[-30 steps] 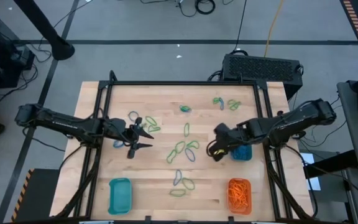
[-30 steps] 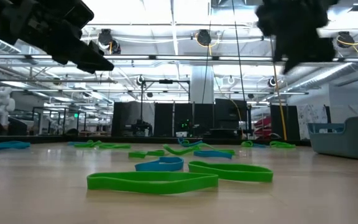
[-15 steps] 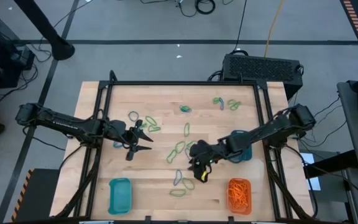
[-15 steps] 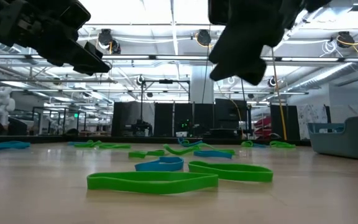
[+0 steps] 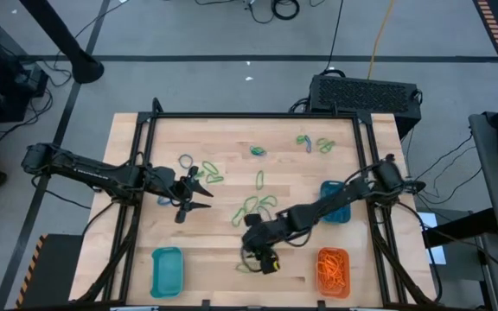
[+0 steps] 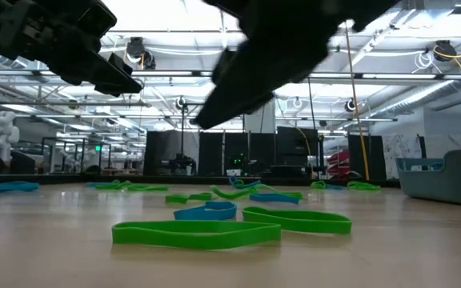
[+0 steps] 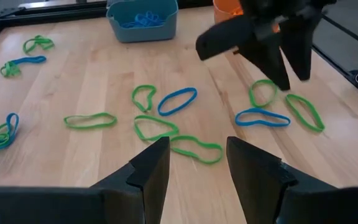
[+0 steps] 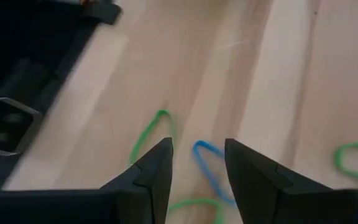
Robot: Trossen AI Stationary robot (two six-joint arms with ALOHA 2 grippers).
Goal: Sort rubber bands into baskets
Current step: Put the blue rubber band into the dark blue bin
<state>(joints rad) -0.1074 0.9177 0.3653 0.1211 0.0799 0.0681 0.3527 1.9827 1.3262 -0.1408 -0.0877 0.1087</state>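
Near front edge, 6 o'clock: right gripper [image 5: 263, 258] has swung from blue-band basket [image 5: 336, 210] at 3 o'clock down to band cluster [image 5: 251, 252] between empty teal basket [image 5: 167, 269] and orange basket [image 5: 333, 268]. Fingers parted, nothing held; blue band [image 8: 208, 173] and green band [image 8: 146, 138] show just past fingertips. Likely previous drop finished, next pick starting. Mid-table, 9 o'clock: left gripper [image 5: 195, 192] unmoved, hovering, fingers apart, empty. Centre: green and blue loops [image 5: 256, 206] unsorted. Far edge, 12–1 o'clock: more loops [image 5: 315, 143] untouched. Much sorting left.
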